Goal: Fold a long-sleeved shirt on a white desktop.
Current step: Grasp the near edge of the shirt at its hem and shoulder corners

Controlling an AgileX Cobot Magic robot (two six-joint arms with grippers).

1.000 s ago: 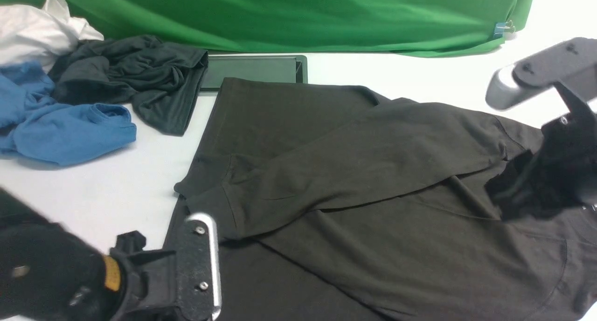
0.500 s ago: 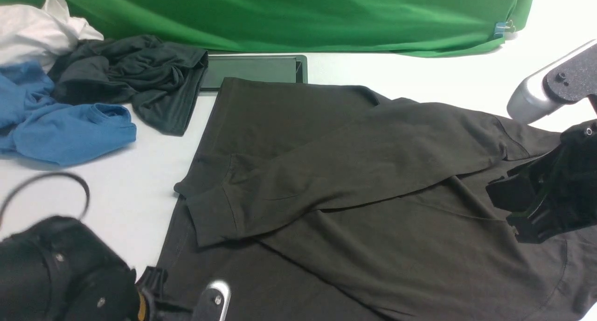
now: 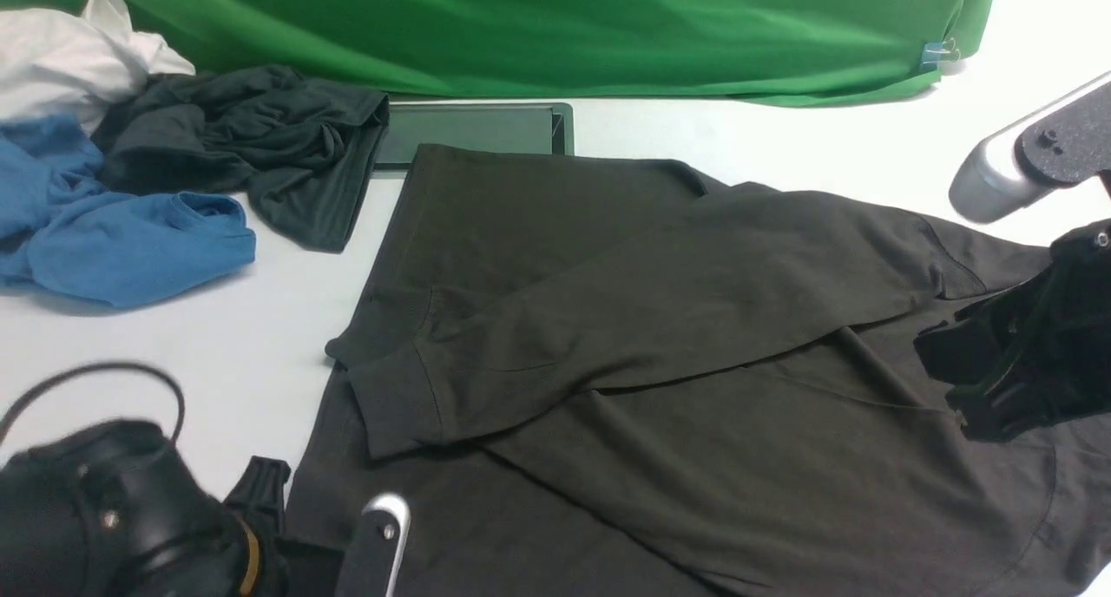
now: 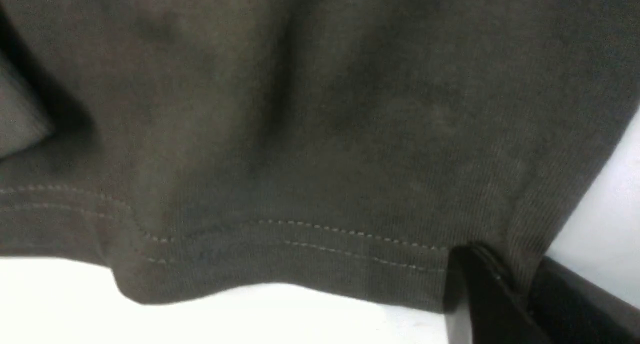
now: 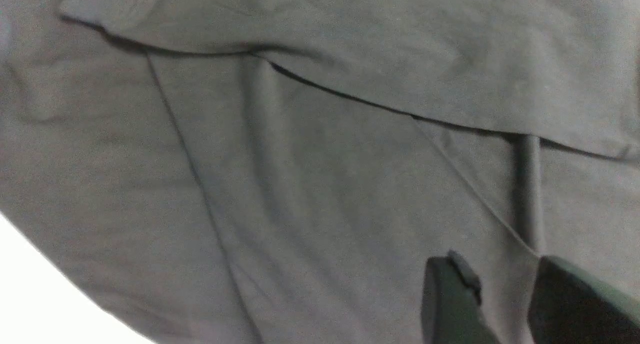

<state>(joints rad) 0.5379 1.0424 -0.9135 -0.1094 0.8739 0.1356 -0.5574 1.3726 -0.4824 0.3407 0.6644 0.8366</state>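
The left end effector (image 4: pixel 520 289) is closed on the hem of the long-sleeved shirt (image 3: pixel 694 337); the right end effector (image 5: pixel 505 294) hovers partly open above its fabric.

The front camera looked forward and down across the table (image 3: pixel 260 337) toward a green cloth (image 3: pixel 555 33). Each wrist camera sat very close above the dark shirt (image 3: pixel 660 337), its own gripper fingers (image 4: pixel 480 304) intruding. All three views shared that shirt.

Dark brownish-black shirt (image 3: pixel 660 337) on white bench (image 3: pixel 260 337); green backdrop (image 3: pixel 538 33); blue garment (image 3: pixel 121 241); charcoal garment (image 3: pixel 260 146).
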